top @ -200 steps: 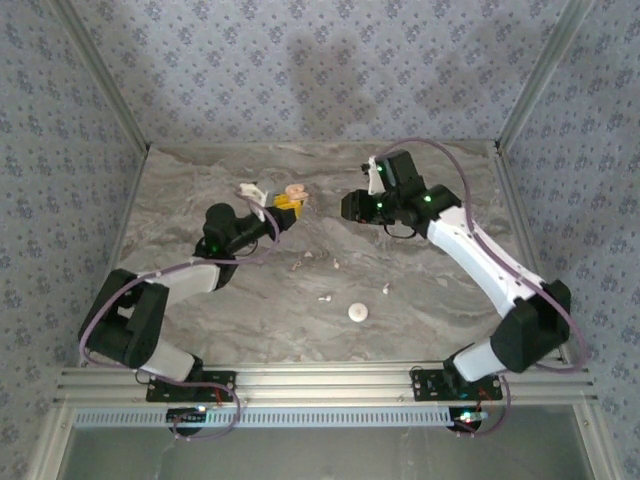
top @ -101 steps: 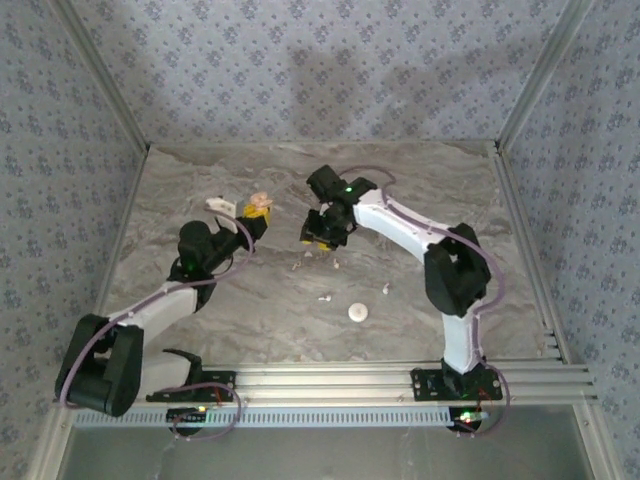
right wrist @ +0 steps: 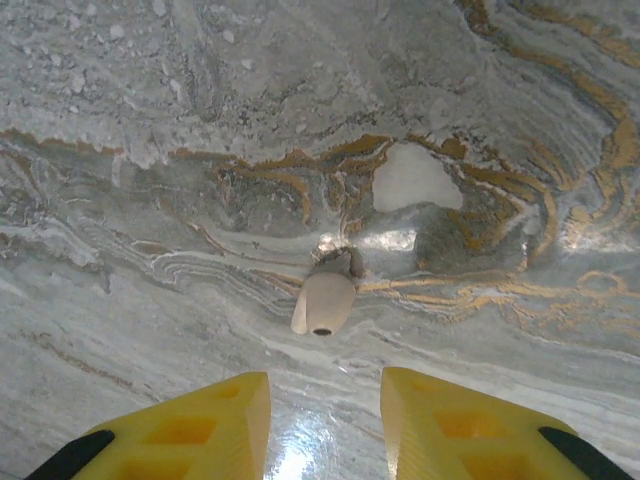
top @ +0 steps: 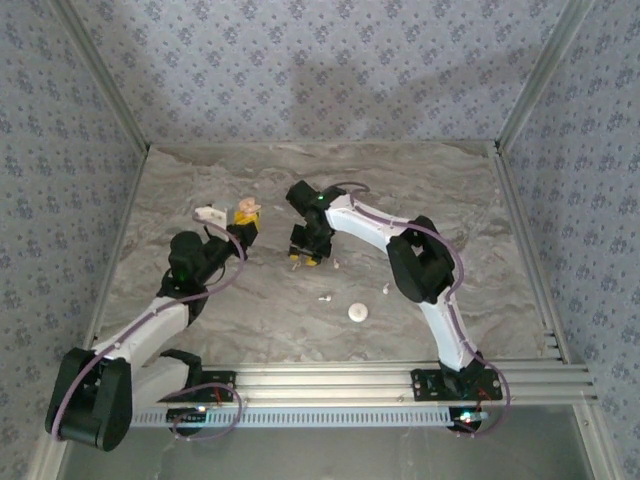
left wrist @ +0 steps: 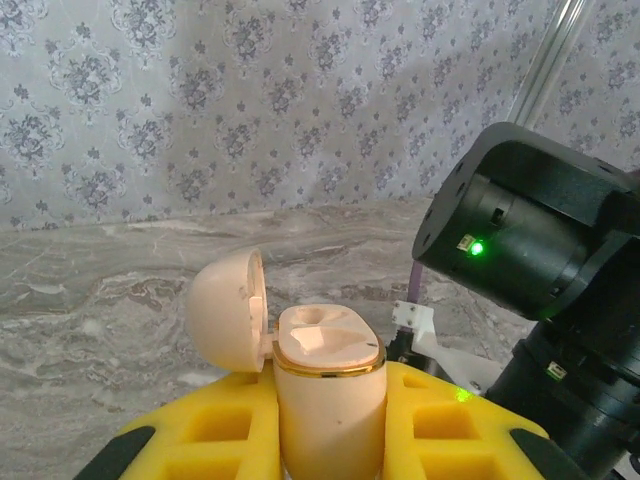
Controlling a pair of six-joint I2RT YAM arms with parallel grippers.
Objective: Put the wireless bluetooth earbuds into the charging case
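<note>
Now | left gripper (left wrist: 330, 425) clamps open charging case (left wrist: 325, 350) | right gripper (right wrist: 325, 392) parted over earbud (right wrist: 322, 302) | next: centre, descend straight, pinch gently.

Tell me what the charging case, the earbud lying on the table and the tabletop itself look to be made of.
Charging case: likely moulded plastic, peach with a smooth satin sheen and a thin gold, metallic-looking band at the rim.
Earbud: apparently smooth pale plastic, rounded and softly glossy.
Table: marble pattern, grey with ochre veins, glossy glare; stone or printed laminate, cannot tell.
</note>
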